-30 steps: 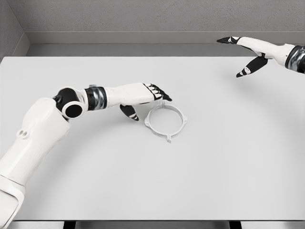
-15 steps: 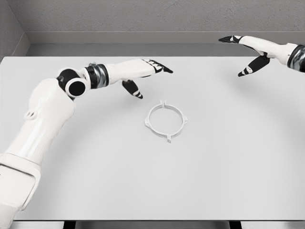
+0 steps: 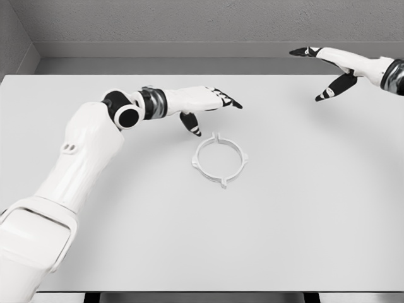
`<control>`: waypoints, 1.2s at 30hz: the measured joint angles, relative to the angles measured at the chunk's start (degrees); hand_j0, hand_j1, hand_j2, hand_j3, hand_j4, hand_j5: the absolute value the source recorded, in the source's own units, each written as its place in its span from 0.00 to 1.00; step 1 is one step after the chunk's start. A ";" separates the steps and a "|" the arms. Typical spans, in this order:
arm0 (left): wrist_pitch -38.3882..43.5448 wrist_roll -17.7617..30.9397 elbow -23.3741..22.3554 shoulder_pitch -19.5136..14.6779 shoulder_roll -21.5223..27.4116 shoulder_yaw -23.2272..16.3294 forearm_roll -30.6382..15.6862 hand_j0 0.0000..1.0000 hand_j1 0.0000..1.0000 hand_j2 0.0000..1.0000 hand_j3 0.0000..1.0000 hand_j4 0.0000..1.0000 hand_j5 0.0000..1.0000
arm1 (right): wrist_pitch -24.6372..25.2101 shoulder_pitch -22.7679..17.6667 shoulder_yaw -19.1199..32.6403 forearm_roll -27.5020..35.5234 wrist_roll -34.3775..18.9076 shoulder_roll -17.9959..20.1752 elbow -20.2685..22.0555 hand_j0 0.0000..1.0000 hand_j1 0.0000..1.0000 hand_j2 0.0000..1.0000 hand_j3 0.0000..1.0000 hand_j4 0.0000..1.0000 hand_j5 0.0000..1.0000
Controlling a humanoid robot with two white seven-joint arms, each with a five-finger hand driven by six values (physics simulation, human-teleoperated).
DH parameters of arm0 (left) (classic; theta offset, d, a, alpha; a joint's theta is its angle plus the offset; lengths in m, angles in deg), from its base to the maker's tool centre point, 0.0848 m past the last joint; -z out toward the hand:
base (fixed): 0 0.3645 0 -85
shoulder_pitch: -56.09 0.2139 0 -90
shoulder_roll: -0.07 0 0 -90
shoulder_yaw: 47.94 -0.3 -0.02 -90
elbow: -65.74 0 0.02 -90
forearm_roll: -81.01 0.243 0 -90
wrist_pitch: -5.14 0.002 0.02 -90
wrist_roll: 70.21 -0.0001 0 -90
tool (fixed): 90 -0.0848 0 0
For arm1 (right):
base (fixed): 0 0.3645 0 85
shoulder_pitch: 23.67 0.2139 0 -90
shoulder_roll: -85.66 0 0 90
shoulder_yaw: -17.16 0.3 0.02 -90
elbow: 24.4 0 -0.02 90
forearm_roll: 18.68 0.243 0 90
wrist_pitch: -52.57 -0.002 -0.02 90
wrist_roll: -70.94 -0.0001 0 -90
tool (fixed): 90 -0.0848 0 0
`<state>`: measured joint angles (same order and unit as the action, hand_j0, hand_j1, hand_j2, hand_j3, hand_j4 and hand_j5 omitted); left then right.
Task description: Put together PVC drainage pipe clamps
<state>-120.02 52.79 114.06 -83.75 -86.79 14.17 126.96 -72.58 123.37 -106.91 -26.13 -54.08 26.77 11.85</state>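
A wide, plain white tabletop [image 3: 303, 227] fills most of the view. Behind its far edge runs a grey wall [image 3: 189, 19] with a lighter ledge [image 3: 164, 49] along its base. A second grey wall [image 3: 12, 44] meets it at the left corner.

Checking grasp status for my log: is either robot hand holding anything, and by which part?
Nothing is held. The left robot hand hovers open beyond the clamp ring; the right robot hand is open, far right.

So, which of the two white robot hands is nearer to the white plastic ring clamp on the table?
The left hand is nearer: it hovers open just behind the white plastic ring clamp. The right hand, also open, is far off at the table's back right corner.
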 measured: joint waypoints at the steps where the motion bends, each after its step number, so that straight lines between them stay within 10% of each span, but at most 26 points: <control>1: 0.00 0.00 0.00 0.00 -0.07 -0.03 0.14 0.99 0.99 0.99 0.99 0.99 0.99 | 0.00 -0.09 0.00 -0.01 0.00 -0.01 0.00 1.00 1.00 1.00 1.00 1.00 1.00; 36: 0.00 -0.17 -0.19 -0.62 -2.85 -1.34 9.31 0.94 0.94 0.94 0.94 0.94 0.94 | 0.00 0.09 -0.02 -0.01 0.00 -0.09 0.10 1.00 1.00 1.00 1.00 1.00 1.00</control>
<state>-120.02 52.61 113.87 -84.36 -89.65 12.83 136.27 -72.59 123.46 -106.92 -26.14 -54.08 26.68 11.95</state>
